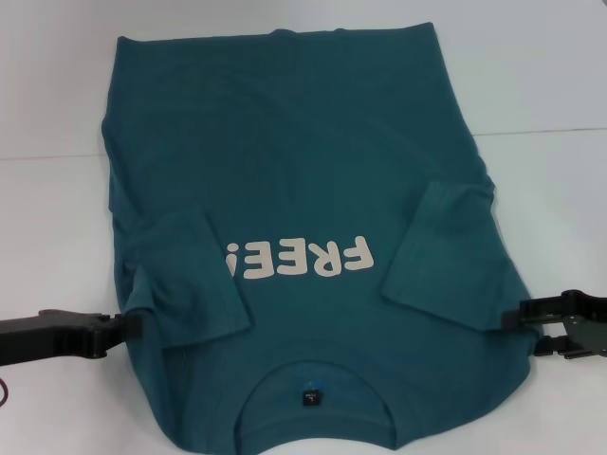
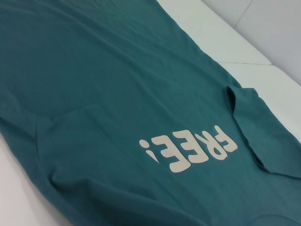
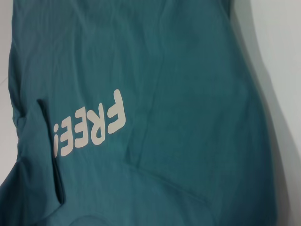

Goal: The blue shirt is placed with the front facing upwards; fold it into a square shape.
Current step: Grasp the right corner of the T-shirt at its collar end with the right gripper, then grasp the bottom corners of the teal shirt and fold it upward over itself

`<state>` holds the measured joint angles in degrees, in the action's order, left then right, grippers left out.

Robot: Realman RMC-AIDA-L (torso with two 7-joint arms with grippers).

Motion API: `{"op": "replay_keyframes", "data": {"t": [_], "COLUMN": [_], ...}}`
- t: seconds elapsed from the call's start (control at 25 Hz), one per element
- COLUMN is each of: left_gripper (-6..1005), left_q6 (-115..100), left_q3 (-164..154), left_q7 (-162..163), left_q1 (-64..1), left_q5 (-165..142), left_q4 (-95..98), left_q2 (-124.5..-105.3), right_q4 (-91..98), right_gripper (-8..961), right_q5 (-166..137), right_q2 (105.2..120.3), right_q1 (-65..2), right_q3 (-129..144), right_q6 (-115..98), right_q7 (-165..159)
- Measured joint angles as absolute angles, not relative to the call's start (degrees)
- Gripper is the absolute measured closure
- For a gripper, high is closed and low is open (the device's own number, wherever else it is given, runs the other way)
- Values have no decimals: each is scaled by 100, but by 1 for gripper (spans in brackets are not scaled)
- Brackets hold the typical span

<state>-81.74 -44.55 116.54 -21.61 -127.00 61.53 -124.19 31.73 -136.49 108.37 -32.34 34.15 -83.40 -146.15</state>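
Note:
The blue shirt lies front up on the white table, its collar nearest me and the white "FREE!" print across the chest. Both short sleeves are folded inward onto the body, the left sleeve and the right sleeve. My left gripper sits low at the shirt's left edge, beside the folded sleeve. At the right edge, level with the chest, is my right gripper. The wrist views show the shirt, its print and parts of the table, no fingers.
The white table shows bare around the shirt on the left, right and far side. A seam line crosses the tabletop behind the shirt's right side. The shirt's collar end reaches the near edge of the head view.

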Motion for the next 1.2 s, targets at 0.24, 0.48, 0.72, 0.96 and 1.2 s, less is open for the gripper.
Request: {"op": "replay_keyframes", "data": {"t": [0.24, 0.48, 0.72, 0.96, 1.2], "left_gripper": [974, 974, 974, 974, 974], "left_q6": [-8172, -8167, -8172, -8174, -8174], "left_q3": [-4461, -4455, -4455, -4451, -4453], "left_q7": [11654, 11654, 11654, 11654, 11654], "left_q1": [-2172, -2168, -2162, -2162, -2154], "left_q5": [-12700, -12700, -12700, -12700, -12669], "left_q4": [6152, 6145, 6143, 6143, 6143], "left_q2": [-12419, -12419, -12419, -12419, -12424], "right_q4": [3157, 3155, 3167, 3170, 3189], "right_gripper": [256, 404, 538, 798, 912], "right_q5": [-13657, -13681, -13684, -13666, -13659], "right_q2": [10860, 10883, 10882, 10874, 10858], "right_q1": [-3239, -3282, -3303, -3306, -3305], "right_q3": [3454, 3472, 3472, 3436, 3427], "right_q6": [-8286, -8228, -8211, -8209, -8251], "right_q7": [-14599, -14573, -14565, -14562, -14554]}}
